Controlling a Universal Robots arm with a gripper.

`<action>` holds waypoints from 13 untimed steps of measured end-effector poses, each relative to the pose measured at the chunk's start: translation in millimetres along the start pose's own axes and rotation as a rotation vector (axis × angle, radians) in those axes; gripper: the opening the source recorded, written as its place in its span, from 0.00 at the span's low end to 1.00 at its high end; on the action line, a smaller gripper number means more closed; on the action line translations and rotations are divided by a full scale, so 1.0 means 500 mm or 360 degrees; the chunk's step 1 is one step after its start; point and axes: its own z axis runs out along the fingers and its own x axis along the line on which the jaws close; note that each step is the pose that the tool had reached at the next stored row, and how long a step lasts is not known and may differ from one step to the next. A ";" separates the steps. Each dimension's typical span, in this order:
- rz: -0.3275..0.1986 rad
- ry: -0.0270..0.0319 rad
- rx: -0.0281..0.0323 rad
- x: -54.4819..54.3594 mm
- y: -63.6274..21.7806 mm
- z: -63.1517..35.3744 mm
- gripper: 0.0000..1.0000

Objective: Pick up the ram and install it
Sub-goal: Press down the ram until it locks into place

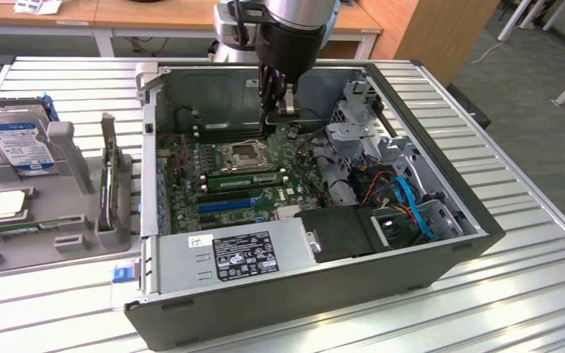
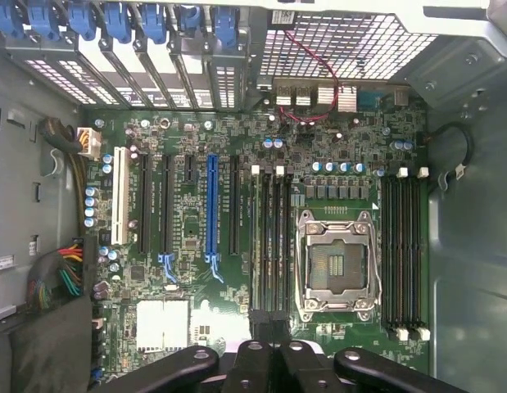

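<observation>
The ram [image 1: 248, 179], a long green stick, sits seated in a memory slot beside the empty processor socket [image 1: 243, 153] inside the open computer case [image 1: 430, 243]. My gripper [image 1: 282, 118] hangs over the back part of the motherboard, above the ram and apart from it. In the wrist view the two black fingertips [image 2: 260, 326] are pressed together over the end of the memory slots [image 2: 269, 237], left of the socket [image 2: 337, 262]. My gripper [image 2: 269, 327] is shut and nothing shows between its fingers.
A grey fixture [image 1: 76, 220] on the exterior view's left holds a hard drive with a blue label [image 1: 18, 140], a square silver chip [image 1: 6, 204] and a thin green strip [image 1: 27, 225]. The power supply [image 1: 238, 254], drive cage [image 1: 356, 140] and cables [image 1: 405, 198] crowd the case.
</observation>
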 end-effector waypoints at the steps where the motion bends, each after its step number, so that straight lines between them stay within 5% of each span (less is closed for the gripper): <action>1: 0.0000 0.00000 0.00000 0.000 0.000 0.000 0.10; 13: -0.0001 0.00001 -0.00007 0.000 -0.034 -0.002 0.10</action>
